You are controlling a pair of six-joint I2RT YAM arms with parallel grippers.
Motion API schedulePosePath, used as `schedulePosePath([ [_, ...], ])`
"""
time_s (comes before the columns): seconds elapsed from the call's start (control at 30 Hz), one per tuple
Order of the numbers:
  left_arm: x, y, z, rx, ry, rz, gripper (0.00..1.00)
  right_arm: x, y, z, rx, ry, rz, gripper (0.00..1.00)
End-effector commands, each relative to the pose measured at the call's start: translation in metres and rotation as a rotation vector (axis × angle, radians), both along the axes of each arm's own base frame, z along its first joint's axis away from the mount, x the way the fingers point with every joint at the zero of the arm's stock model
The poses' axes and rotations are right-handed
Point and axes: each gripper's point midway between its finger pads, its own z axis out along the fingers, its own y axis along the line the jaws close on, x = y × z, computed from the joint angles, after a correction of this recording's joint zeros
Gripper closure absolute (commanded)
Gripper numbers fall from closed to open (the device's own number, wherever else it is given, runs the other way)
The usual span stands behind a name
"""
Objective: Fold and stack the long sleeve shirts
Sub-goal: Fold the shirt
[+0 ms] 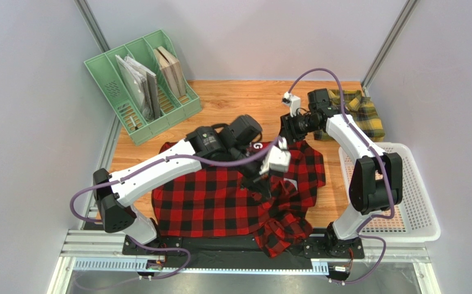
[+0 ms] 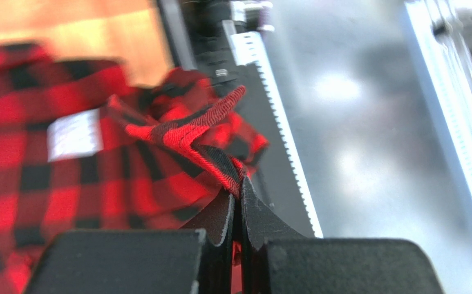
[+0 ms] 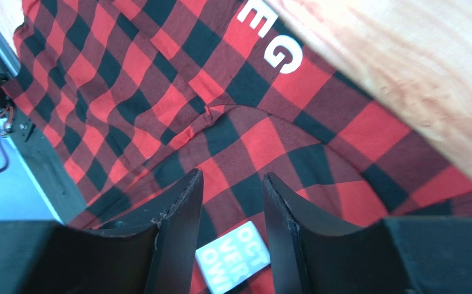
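Right now my left gripper (image 2: pixel 239 191) is pinched on a fold of the red-and-black shirt (image 1: pixel 210 202), which lies mostly flat across the table (image 1: pixel 244 101), bunched at its right end. My right gripper (image 3: pixel 232 184) hangs over it with fingers (image 3: pixel 180 211) apart, and the yellow-and-green shirt (image 1: pixel 362 115) sits at the far right.

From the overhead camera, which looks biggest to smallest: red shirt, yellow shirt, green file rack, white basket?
Red shirt, largest.
White basket and green file rack: too alike to rank.
Yellow shirt, smallest, partly hidden.

The red-and-black shirt (image 3: pixel 128 92) bears white letters (image 3: pixel 269 38) "EG"; its label (image 3: pixel 232 260) reads "OCT VER OWI".
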Motion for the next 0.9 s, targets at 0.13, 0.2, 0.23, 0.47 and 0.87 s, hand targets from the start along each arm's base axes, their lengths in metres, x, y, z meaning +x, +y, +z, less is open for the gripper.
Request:
schedulePosePath([
  [0.13,0.130,0.057,-0.039,0.046,0.203,0.508,1.00,0.010,-0.014,0.016,-0.032,-0.014,-0.045,0.37],
  [0.2,0.158,0.085,-0.068,0.091,0.255,0.624,1.00,0.012,-0.024,0.013,-0.072,-0.020,-0.056,0.35],
  [0.23,0.169,0.094,-0.077,0.096,0.261,0.666,1.00,0.012,-0.028,0.010,-0.102,-0.022,-0.062,0.34],
  [0.47,0.203,0.170,-0.145,0.195,0.286,0.887,1.00,-0.003,-0.052,-0.022,-0.244,0.029,-0.053,0.36],
  [0.87,0.231,0.244,-0.177,0.217,0.290,1.129,1.00,-0.016,-0.080,-0.052,-0.381,0.067,-0.055,0.44],
])
